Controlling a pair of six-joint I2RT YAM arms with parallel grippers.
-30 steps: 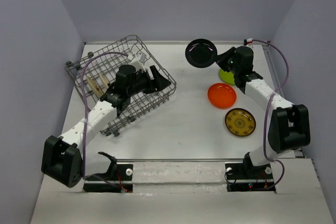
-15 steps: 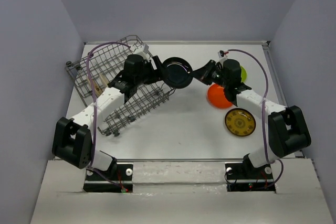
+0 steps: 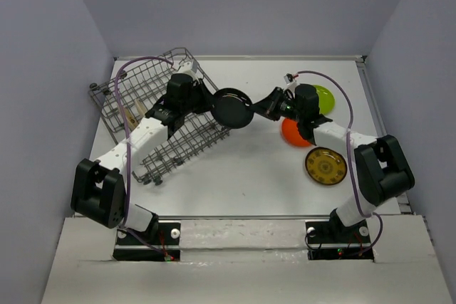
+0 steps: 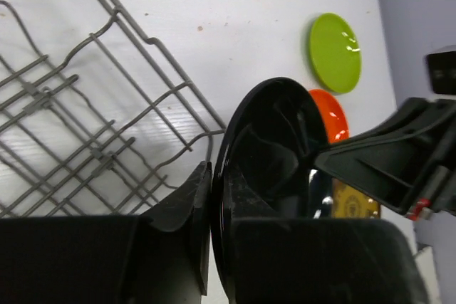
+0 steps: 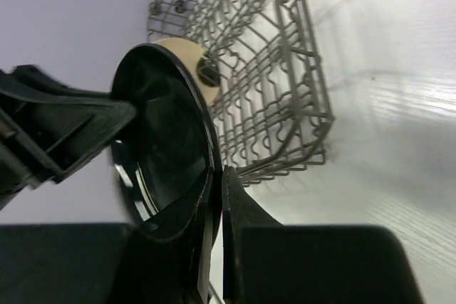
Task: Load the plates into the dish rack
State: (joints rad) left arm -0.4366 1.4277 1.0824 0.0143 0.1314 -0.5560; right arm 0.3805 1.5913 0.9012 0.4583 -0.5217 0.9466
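Note:
The black plate (image 3: 231, 108) hangs on edge above the table, just right of the dish rack (image 3: 178, 149). My left gripper (image 3: 211, 104) is shut on its left rim and my right gripper (image 3: 258, 110) is shut on its right rim. In the left wrist view the rim of the black plate (image 4: 271, 154) sits pinched in my left gripper (image 4: 216, 183). In the right wrist view the black plate (image 5: 167, 140) is clamped by my right gripper (image 5: 217, 179). The lime green plate (image 3: 322, 97), orange plate (image 3: 292, 137) and yellow-brown patterned plate (image 3: 325, 166) lie flat on the right.
The grey wire rack (image 5: 274, 83) sits askew at the back left, with a cream plate (image 5: 194, 58) standing inside it. The box's walls close in on the left, right and back. The right arm reaches over the orange plate (image 4: 332, 114).
The right arm carried the black plate left from the back right to the rack's corner. The left arm swung over to meet it, and its gripper shut on the plate's rim.

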